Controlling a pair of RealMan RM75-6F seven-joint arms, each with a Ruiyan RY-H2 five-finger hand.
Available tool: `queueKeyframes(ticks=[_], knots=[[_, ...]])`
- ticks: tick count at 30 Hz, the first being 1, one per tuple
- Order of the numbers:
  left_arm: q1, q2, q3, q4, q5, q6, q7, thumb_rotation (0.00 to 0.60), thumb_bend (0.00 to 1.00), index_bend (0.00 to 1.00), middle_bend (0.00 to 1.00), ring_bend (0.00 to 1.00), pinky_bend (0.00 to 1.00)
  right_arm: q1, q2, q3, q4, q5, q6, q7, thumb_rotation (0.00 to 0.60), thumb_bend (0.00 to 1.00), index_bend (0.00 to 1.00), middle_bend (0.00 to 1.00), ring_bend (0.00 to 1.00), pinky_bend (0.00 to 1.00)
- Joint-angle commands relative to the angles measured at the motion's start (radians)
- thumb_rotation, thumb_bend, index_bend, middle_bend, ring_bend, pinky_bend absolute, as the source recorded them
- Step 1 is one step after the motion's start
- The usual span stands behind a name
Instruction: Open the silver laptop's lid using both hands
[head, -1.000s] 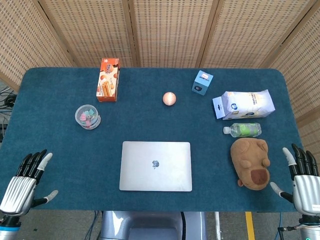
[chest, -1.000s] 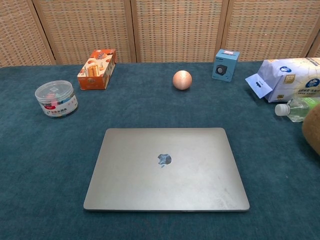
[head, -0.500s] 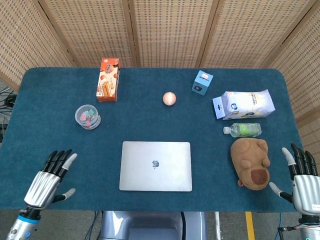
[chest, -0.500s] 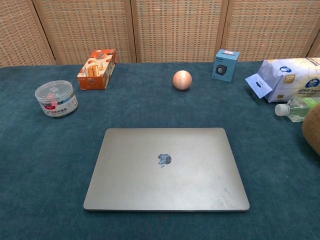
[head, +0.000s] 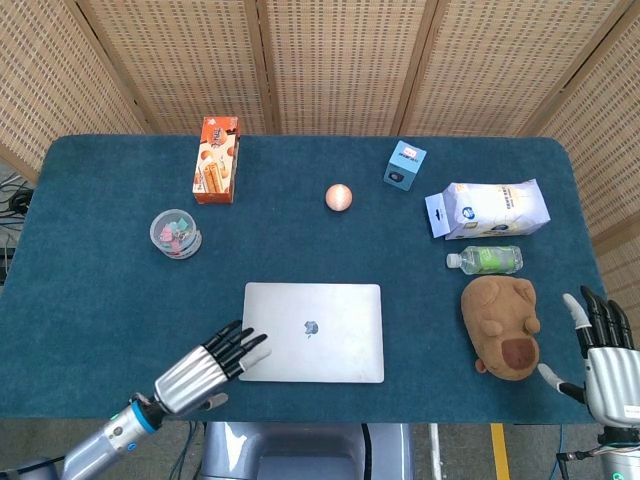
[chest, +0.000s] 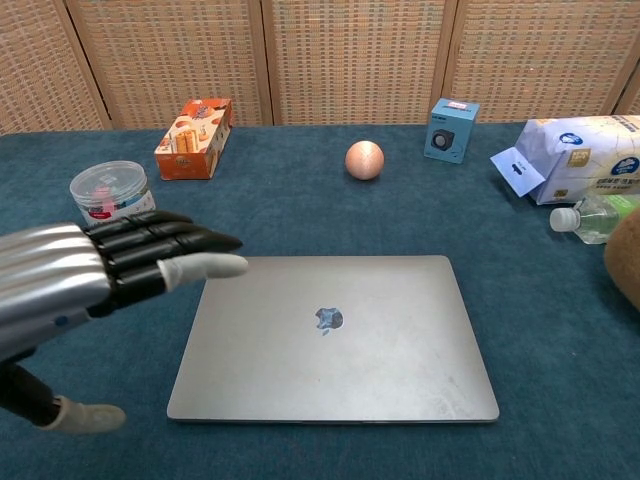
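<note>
Silver laptop (head: 312, 332) lies closed, flat on the blue surface (head: 90, 260), near the front edge at centre. My left hand (head: 205, 366) is empty with fingers extended together, tips over the lid's near-left corner. My right hand (head: 603, 356) sits at the far right edge, fingers spread, holding nothing, beside the brown plush toy (head: 503, 324).
</note>
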Motion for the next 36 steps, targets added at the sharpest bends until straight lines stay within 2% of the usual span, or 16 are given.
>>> queueKeyframes(ticks=[1,18,36], knots=[[-0.059,-0.076,-0.017,0.051,0.004,-0.066,0.006,0.600,0.00,0.00,0.00,0.00,0.00,0.002,0.001,0.001,0.000,0.002,-0.003,0.004,0.600,0.00,0.07,0.00,0.00,0.00],[-0.206,-0.338,-0.063,0.228,-0.105,-0.185,0.022,0.600,0.00,0.00,0.00,0.00,0.00,0.016,0.010,0.004,0.004,0.023,-0.034,0.038,0.600,0.00,0.07,0.00,0.00,0.00],[-0.255,-0.450,-0.084,0.317,-0.192,-0.192,0.124,0.600,0.00,0.00,0.00,0.00,0.00,0.017,0.022,0.003,0.003,0.031,-0.040,0.066,0.600,0.00,0.07,0.00,0.00,0.00]])
